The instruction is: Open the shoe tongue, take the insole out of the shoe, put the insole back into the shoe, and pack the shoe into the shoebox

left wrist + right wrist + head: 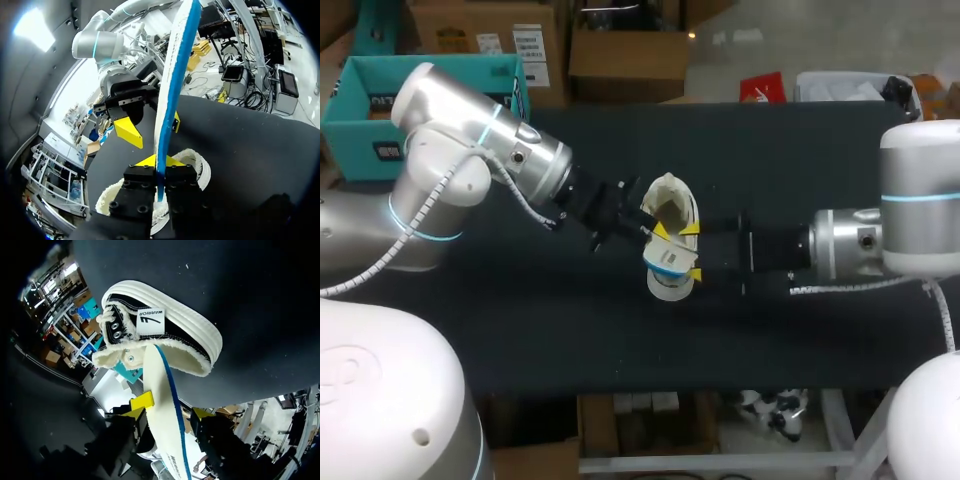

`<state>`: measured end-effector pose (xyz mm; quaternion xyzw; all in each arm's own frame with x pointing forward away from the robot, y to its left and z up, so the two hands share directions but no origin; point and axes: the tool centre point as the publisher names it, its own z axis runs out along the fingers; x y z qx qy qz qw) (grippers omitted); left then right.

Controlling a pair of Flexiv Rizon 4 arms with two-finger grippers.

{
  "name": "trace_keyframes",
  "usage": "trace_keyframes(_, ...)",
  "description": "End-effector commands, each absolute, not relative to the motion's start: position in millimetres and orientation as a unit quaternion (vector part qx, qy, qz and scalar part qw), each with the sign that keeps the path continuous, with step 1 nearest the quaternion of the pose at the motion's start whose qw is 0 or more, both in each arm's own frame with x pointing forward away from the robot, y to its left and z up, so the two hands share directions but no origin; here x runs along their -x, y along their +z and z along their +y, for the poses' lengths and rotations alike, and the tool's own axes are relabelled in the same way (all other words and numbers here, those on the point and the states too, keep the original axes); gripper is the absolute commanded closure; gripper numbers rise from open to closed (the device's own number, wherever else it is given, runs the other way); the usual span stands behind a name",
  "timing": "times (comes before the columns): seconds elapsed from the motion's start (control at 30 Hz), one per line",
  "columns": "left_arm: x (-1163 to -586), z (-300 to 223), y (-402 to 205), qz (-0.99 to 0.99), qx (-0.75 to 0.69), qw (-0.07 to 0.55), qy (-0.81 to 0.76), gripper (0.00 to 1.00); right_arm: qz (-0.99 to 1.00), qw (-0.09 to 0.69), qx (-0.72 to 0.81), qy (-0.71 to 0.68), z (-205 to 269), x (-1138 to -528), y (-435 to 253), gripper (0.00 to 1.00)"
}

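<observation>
A black shoe (670, 205) with a white fleecy lining and thick white sole stands upright mid-table; the right wrist view has it (170, 330) ahead of the fingers. The cream insole (670, 272) with a blue edge stands out of the shoe's mouth. My left gripper (648, 232) comes in from the left and is shut on it; in its own view the insole (172, 80) rises edge-on from the pinched tips (159, 162). My right gripper (691, 250) straddles the insole (162, 385) with its jaws (171, 407) open and a gap on one side.
The black table (620, 330) carries only the shoe. A teal open box (360, 110) sits at the far left corner, behind my left arm. Both arms meet at the table's middle, close together.
</observation>
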<state>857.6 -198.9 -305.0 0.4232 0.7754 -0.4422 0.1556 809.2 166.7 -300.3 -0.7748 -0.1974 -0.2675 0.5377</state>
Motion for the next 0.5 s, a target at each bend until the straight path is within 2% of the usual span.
trace_keyframes(0.03, -867, -206, -314, 0.772, -0.426, 0.15, -0.447, 1.0, -0.193, 0.527, 0.784, -0.266, 172, -809, -301, 0.46)
trace_keyframes(0.1, -870, -206, -316, 0.772, -0.427, 0.147, -0.447, 1.0, -0.192, 0.527, 0.784, -0.266, 173, -810, -303, 0.53)
trace_keyframes(0.27, -879, -207, -321, 0.771, -0.432, 0.141, -0.446, 1.0, -0.188, 0.523, 0.785, -0.274, 174, -813, -308, 0.57)
trace_keyframes(0.5, -892, -207, -326, 0.769, -0.435, 0.131, -0.449, 1.0, -0.182, 0.496, 0.8, -0.283, 174, -817, -312, 0.73)
